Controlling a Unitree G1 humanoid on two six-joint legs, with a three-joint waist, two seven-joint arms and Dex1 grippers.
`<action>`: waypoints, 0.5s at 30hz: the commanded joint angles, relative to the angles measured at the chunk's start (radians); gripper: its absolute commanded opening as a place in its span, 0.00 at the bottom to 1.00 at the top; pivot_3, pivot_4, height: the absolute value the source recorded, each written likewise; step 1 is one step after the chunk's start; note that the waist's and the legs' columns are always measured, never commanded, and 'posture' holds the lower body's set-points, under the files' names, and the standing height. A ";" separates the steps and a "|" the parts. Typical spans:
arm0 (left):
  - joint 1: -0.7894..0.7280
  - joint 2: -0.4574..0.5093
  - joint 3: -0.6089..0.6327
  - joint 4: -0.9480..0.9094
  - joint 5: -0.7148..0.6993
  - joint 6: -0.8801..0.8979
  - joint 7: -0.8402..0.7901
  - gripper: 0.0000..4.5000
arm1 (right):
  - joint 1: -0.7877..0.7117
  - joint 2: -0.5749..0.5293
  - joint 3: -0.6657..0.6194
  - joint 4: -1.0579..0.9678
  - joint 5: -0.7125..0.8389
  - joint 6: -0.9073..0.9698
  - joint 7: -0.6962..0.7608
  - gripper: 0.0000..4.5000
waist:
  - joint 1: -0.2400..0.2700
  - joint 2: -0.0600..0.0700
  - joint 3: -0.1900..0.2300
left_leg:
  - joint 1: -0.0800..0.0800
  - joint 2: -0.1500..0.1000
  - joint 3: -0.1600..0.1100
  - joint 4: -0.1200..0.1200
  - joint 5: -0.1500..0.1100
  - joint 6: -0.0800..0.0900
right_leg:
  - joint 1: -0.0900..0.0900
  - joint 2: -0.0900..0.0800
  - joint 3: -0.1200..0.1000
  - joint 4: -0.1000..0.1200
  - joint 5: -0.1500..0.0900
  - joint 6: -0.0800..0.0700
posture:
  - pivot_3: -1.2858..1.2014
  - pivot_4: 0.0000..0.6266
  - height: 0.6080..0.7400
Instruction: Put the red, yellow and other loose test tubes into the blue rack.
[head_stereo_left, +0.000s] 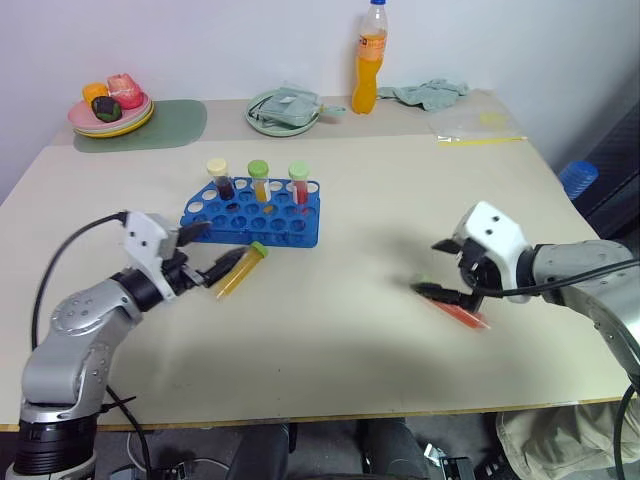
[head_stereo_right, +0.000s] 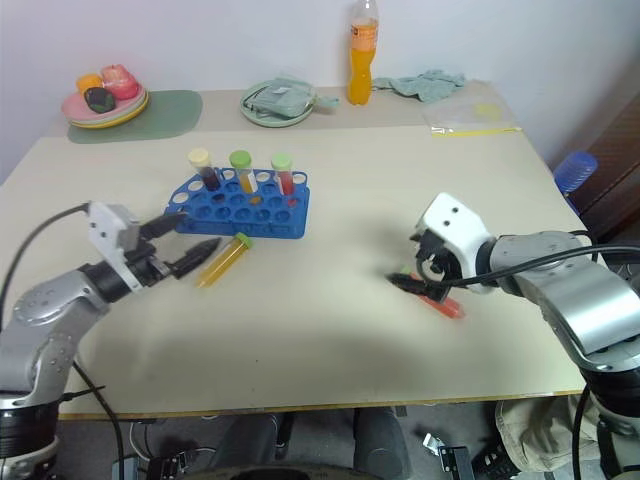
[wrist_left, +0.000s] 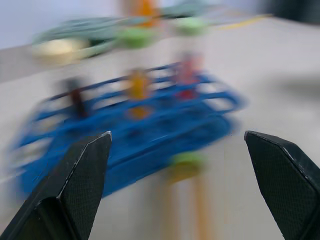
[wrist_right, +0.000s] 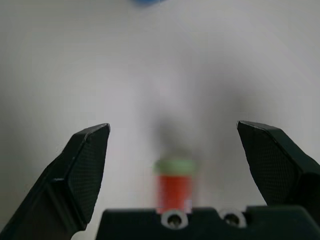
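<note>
nowhere readable writing on blue rack (head_stereo_left: 252, 214) or orange bottle (head_stereo_left: 369, 58).

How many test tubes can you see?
5. Three stand in the blue rack: dark tube, yellow tube, red tube. A loose yellow tube lies before the rack; a loose red tube lies under the right tool.

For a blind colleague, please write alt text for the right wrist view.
The open right pincer hovers above a red test tube with a green cap, lying on the pale table between the two black fingers.
</note>
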 joint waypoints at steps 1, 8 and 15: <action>0.005 -0.007 -0.114 -0.106 -0.017 -0.024 -0.066 0.97 | -0.106 -0.053 0.035 0.011 0.048 0.166 0.026 1.00 | 0.000 0.000 0.000 | -0.001 0.000 0.000 0.001 0.000 0.000 | -0.001 0.000 0.000 0.000 0.000 0.000 | 0.52 0.24 1.00; 0.044 -0.010 -0.308 -0.187 0.020 -0.054 -0.136 0.97 | -0.244 -0.073 0.172 0.079 0.085 0.378 0.023 1.00 | -0.001 0.001 0.000 | -0.001 0.000 0.001 0.000 0.000 0.000 | -0.001 0.000 0.000 0.000 0.000 0.000 | 0.52 0.24 1.00; 0.105 -0.008 -0.359 -0.216 0.046 -0.092 -0.140 0.97 | -0.315 -0.048 0.307 0.240 0.019 0.339 -0.014 1.00 | 0.000 0.001 0.001 | -0.002 0.000 0.001 0.001 0.000 0.001 | -0.001 0.000 0.000 0.000 0.000 0.000 | 0.52 0.24 1.00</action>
